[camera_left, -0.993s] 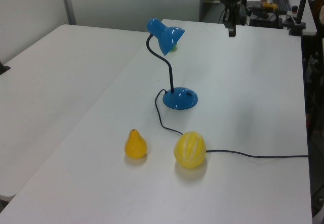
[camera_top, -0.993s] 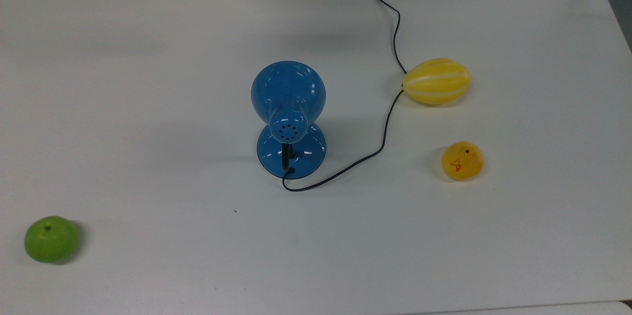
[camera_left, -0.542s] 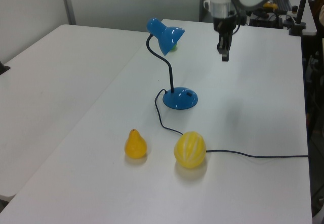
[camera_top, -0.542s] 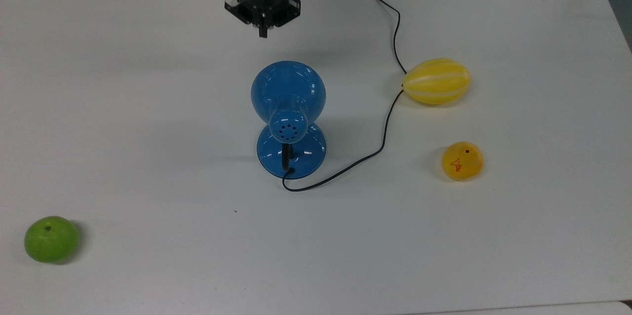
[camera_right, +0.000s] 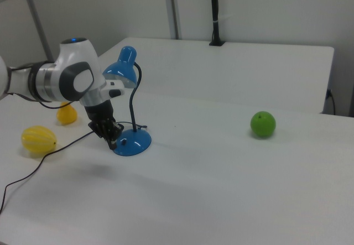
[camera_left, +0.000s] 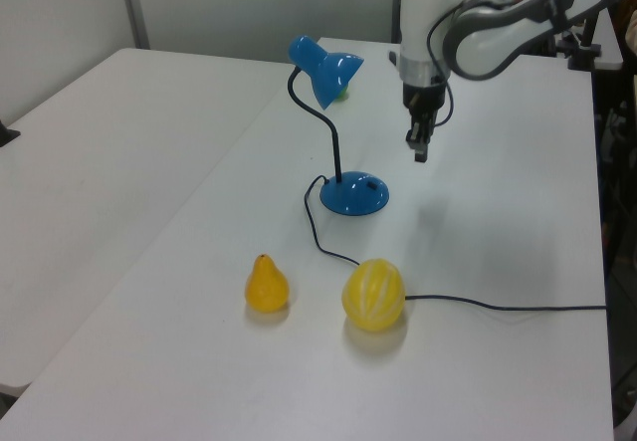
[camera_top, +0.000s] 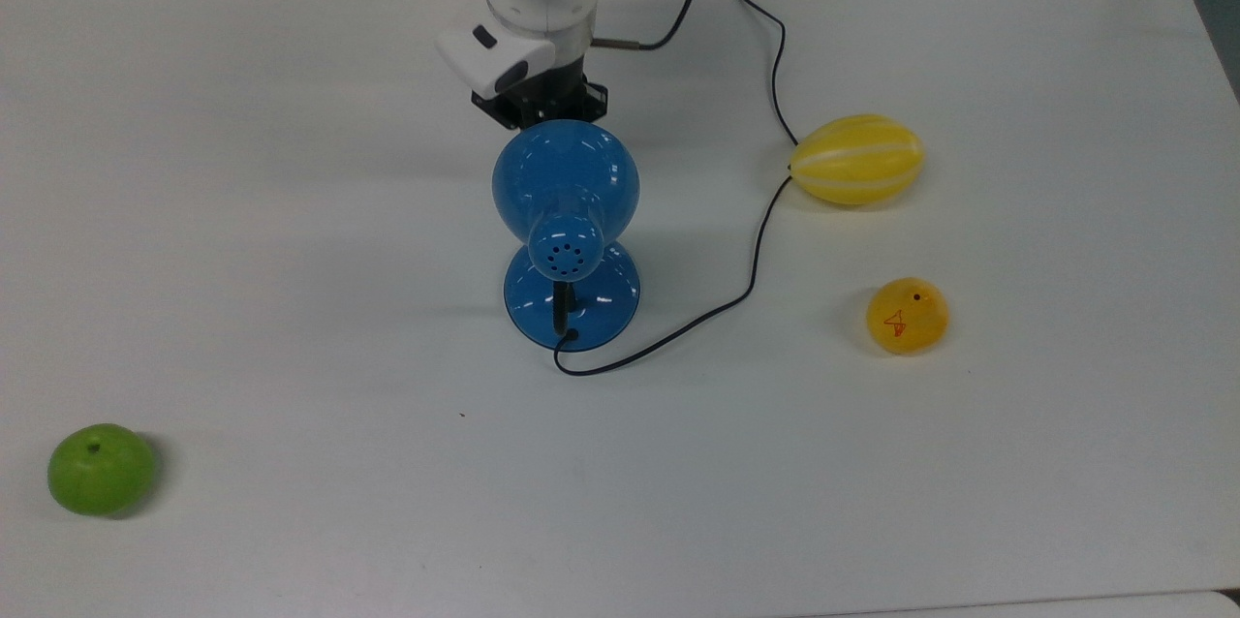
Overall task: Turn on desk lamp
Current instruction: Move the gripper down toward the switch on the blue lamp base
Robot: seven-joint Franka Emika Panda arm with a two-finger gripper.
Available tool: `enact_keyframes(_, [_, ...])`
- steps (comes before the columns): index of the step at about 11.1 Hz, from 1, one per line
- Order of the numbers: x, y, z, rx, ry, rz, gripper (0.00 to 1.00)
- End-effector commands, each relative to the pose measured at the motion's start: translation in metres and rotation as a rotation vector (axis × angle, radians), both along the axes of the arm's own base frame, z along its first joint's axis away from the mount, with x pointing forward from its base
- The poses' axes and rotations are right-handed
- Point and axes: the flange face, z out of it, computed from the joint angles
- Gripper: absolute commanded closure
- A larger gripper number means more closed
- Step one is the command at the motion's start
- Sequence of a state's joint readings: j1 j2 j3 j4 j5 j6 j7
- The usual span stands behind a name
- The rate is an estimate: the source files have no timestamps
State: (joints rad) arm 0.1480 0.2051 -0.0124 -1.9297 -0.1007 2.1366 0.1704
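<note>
A smooth green apple [camera_top: 101, 468] lay nearest in the top view on the matte white table [camera_top: 291, 502]. Mid-table stood the desk lamp [camera_top: 567, 231], glossy blue, with a vented dome shade, round base, curved black neck and thin cord. A pear [camera_top: 907, 315] and ribbed yellow melon [camera_top: 855, 159] lay beyond. The gripper [camera_left: 419, 151] hung above the table beyond the base's far side, empty, jaws apparently together.

White rounded arm [camera_left: 468, 33] with grey joint bands, a blue light, and a black pincer [camera_left: 419, 148].
</note>
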Motion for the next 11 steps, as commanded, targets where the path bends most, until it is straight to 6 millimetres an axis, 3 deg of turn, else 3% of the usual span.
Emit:
enact_keyframes(1, [0.012, 0.011, -0.021, 0.014, -0.083, -0.045, 1.00])
enact_keyframes(5, [0.030, 0.015, -0.024, 0.047, -0.204, -0.036, 1.00])
enact_keyframes(11, [0.037, 0.017, -0.028, 0.063, -0.262, -0.031, 1.00])
